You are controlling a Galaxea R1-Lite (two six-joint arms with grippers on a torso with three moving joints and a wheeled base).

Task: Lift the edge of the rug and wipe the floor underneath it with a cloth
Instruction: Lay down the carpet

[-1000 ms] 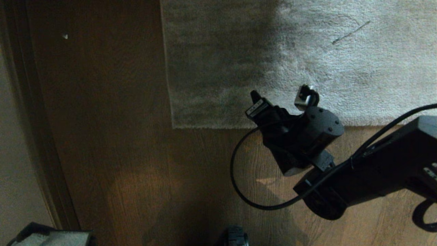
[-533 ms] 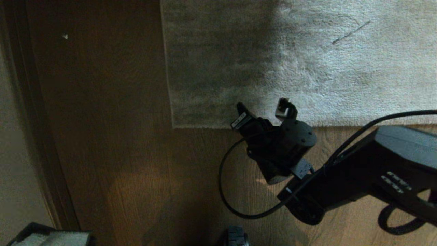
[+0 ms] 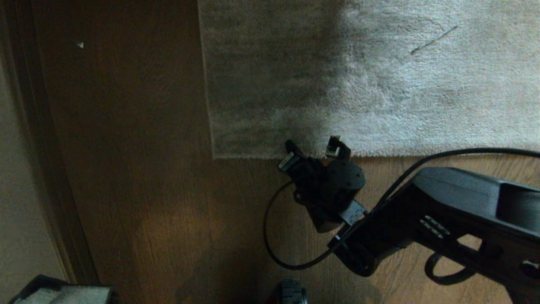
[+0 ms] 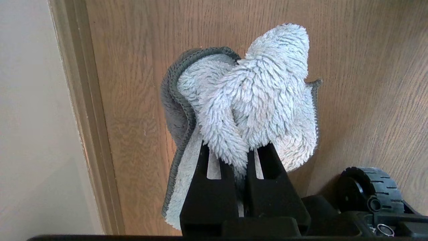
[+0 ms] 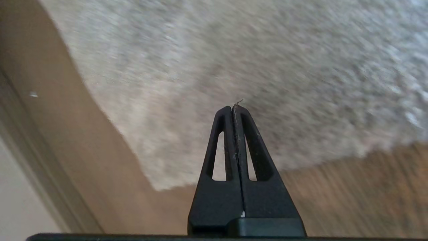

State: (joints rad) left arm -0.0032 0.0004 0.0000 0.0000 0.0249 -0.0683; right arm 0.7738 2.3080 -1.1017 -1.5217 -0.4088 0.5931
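The light-grey rug (image 3: pixel 379 84) lies flat on the brown wood floor (image 3: pixel 147 190). Its near rug edge (image 3: pixel 261 155) ends in a corner at the left. My right arm (image 3: pixel 333 181) reaches in from the right, its wrist over that edge just right of the corner. In the right wrist view my right gripper (image 5: pixel 235 107) is shut and empty, its tips over the pile close to the rug edge (image 5: pixel 167 185). My left gripper (image 4: pixel 234 150), parked low at the left, is shut on the fluffy white cloth (image 4: pixel 260 90), which bunches beyond the fingers.
A baseboard and pale wall (image 3: pixel 25 169) run along the left side. A black cable (image 3: pixel 270 236) loops from the right arm over the floor. My base wheel (image 3: pixel 293 293) shows at the near edge. A small white speck (image 3: pixel 80 44) lies on the floor far left.
My right arm has drawn nearer and leftward, bringing its wrist from over the rug down to the rug's near edge. The rug and the left gripper with the cloth have not moved.
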